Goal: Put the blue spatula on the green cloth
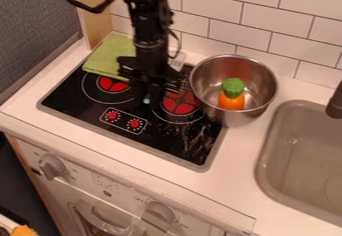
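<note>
The blue spatula (147, 99) is mostly hidden, only a small bluish patch being seen at the tip of the claw (148, 100); whether it is gripped cannot be told. The claw is held over the black stovetop (170, 142). To its upper left the green cloth (111, 55) is laid; to its right an orange-and-green toy (232, 101) is contained in a metal pot (206, 77).
</note>
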Robot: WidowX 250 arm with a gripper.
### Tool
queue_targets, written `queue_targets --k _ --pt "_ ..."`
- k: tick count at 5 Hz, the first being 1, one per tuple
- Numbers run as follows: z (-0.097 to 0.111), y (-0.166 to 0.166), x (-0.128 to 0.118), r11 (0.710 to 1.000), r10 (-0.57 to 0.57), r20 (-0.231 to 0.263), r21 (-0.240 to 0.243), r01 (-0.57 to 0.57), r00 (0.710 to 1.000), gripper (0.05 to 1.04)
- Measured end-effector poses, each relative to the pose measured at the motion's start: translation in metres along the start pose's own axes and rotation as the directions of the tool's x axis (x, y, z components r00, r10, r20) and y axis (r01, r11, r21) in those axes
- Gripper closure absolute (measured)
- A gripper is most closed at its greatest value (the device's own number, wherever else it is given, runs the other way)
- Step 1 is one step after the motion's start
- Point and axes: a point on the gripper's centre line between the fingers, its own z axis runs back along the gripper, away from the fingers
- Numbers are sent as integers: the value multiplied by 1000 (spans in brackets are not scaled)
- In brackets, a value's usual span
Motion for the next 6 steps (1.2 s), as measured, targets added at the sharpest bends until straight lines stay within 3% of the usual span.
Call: queue_targets --k 1,2,3,5,6 --pt "8 16 -1 1000 7 -20 -20 -7 1000 771" --pt "30 45 4 998 42 37 -41 -40 998 771" --pt "42 48 10 997 -2 77 -82 8 997 771" --pt "43 65 23 999 -26 94 -17 28 995 771" --pt "42 71 29 1000 -24 94 3 24 995 695"
